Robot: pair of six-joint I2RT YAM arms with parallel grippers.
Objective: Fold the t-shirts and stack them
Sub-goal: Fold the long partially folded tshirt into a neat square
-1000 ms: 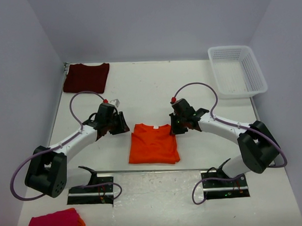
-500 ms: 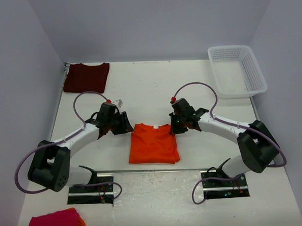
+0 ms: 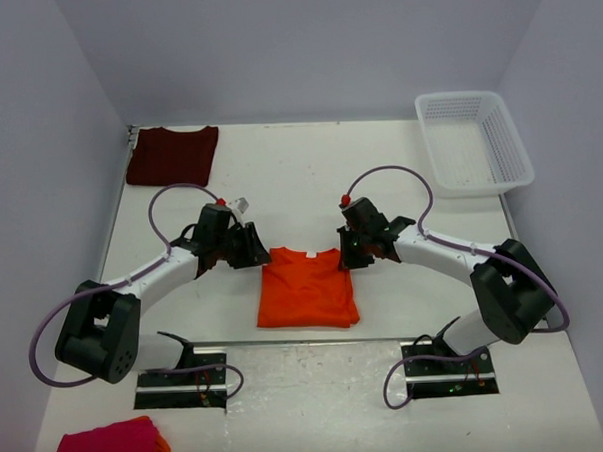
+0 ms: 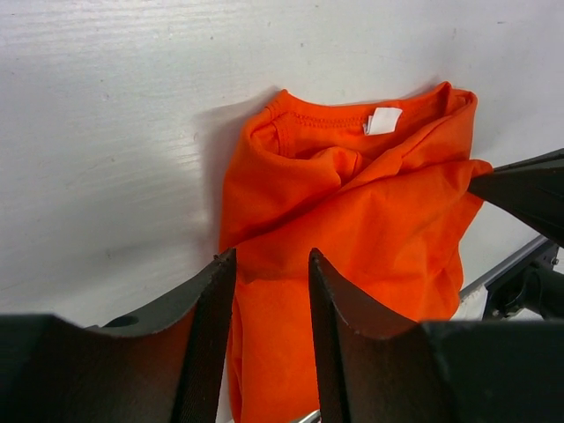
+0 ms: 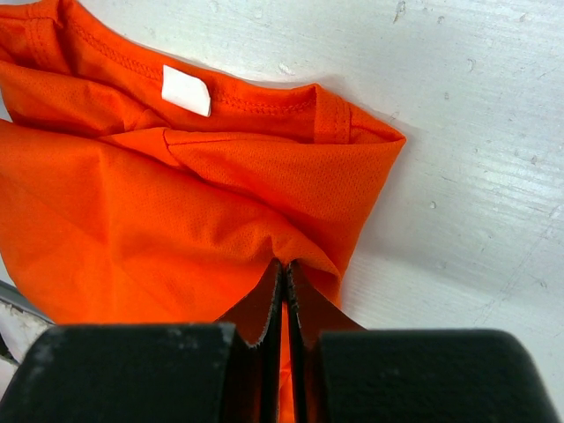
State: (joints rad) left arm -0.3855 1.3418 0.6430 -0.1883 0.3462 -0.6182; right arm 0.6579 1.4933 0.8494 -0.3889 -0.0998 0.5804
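Note:
The orange t-shirt lies folded at the table's middle, white neck label facing the far side. My left gripper is open at its upper left corner, the cloth edge between its jaws. My right gripper is shut on a pinch of the orange shirt at its upper right corner. The maroon t-shirt lies folded at the far left corner of the table, away from both grippers.
A white mesh basket stands at the far right. A pink-red cloth bundle with an orange edge lies at the near left. Grey walls enclose the table on three sides.
My left gripper has moved right, up to the orange shirt's upper left corner. The right gripper has stayed on the upper right corner.

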